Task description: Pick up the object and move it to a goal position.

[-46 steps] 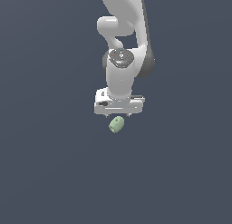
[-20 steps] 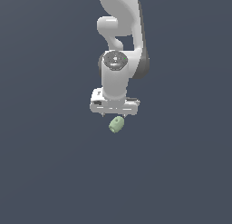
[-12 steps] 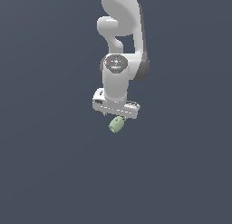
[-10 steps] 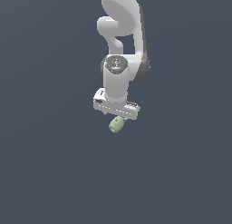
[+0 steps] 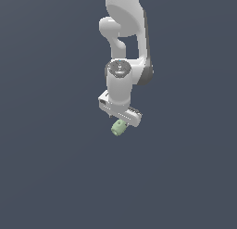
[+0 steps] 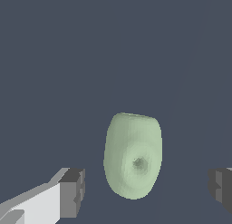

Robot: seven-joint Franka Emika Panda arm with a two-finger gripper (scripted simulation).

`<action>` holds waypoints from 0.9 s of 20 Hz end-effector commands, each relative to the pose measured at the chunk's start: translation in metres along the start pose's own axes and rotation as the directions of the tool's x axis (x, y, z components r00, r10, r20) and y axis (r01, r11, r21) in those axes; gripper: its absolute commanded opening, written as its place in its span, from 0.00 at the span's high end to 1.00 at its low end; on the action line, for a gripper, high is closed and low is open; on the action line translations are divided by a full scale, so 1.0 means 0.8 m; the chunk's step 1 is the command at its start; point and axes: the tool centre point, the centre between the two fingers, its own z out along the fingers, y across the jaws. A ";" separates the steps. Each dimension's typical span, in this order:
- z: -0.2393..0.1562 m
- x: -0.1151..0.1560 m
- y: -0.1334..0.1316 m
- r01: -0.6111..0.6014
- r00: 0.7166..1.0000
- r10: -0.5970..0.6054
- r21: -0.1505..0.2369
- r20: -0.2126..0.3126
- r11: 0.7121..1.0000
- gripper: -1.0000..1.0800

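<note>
gripper (image 5: 120, 120) of the white arm (image 5: 125, 42) hung over a plain dark grey ground (image 5: 51, 168), its hand turned at a slant so that the end toward the exterior view's right sat lower than the other. the object (image 5: 119, 127), a small pale green barrel-like lump, showed just under the hand in that view, its upper part hidden behind the gripper's lower edge, and it was much narrower than the hand above it.

in the wrist view the object (image 6: 132, 155) sat between the two dark grey fingertips (image 6: 72, 192), one tip on either side of it. a clear strip of grey ground showed between the lump and each tip, so neither pad touched it, and the jaws stood wide apart with nothing clamped. the gap on one side was broader than on the other, so the lump lay off centre, nearer the tip with the white finger body behind it. the second tip (image 6: 220, 187) was cut by the picture's edge. the lump presented a rounded face with a small dark dimple low in its middle.

whether the object rested on the ground could not be told from either picture.
</note>
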 end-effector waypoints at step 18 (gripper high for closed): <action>0.026 -0.005 0.000 -0.115 0.993 0.115 0.008 -0.004 0.993 0.04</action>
